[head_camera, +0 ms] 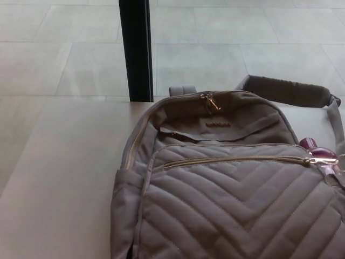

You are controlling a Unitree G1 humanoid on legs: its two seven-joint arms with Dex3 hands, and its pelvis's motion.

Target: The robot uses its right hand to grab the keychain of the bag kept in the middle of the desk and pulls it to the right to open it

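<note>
Both of my hands are outside the head view, so I cannot tell if the fingers are open, closed or holding something. The bag lies flat on the desk, near the middle, and the keychain, a metal ring on the zipper pull, sits at the right end of the front pocket zipper, very close to the right border of the picture. I judge that the slider is at that right end, but the two rows of teeth lie so near each other that I cannot say how much the pocket is open. The first danger is a pull that goes further to the right. If the slider is at its stop, the force goes into the bag, and because nothing holds the bag down, it can slide over the smooth desk. The second danger is the grip. The ring looks small and glossy, so it can slip out, and part of it is cut off by the border, so aiming is uncertain.
</note>
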